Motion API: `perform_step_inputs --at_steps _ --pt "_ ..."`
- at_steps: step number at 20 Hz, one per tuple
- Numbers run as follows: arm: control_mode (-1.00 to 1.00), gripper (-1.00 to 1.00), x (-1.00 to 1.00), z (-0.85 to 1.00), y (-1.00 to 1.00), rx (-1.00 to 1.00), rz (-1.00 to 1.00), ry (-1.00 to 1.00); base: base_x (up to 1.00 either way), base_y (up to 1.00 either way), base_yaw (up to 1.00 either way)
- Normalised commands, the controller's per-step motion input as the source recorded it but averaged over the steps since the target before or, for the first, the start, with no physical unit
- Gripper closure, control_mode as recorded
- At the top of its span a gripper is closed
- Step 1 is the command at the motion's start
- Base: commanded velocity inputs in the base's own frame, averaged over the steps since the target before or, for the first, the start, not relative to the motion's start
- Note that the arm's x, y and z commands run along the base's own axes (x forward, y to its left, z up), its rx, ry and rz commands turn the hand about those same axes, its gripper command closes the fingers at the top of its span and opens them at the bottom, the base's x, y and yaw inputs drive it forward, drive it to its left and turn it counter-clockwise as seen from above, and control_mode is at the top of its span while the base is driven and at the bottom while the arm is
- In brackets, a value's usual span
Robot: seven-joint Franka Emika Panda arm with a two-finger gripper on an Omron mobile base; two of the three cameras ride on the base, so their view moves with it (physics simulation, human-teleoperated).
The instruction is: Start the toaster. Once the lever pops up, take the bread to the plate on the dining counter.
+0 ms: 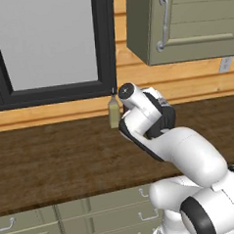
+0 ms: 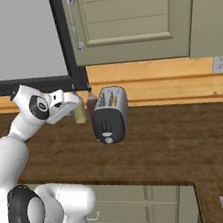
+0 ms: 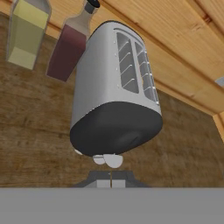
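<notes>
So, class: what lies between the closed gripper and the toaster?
Nothing: in the hand view, the gripper sits just short of the toaster, with two bottles behind it.

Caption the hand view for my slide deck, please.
Shut gripper poised just before the silver toaster's dark lever end, yellow bottle and red bottle behind.

the glossy white, rounded-link robot arm point(image 1: 190, 156) has black bands at its joints and a round dark cap at the elbow end. its two small dark finger tips point(image 3: 111, 178) are blocky with pale pads.
</notes>
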Motion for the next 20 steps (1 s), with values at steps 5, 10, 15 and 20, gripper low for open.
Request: perform_step_inputs --at_steps 5,10,15,20 --pt "-1.00 1.00 0.00 0.00 0.00 0.00 0.00 0.00 0.00 0.00 0.00" --pt "-1.00 1.00 0.00 0.00 0.00 0.00 0.00 0.00 0.00 0.00 0.00" --pt "-1.00 1.00 0.00 0.00 0.00 0.00 0.00 0.00 0.00 0.00 0.00" --pt "-1.00 1.00 0.00 0.00 0.00 0.00 0.00 0.00 0.00 0.00 0.00"
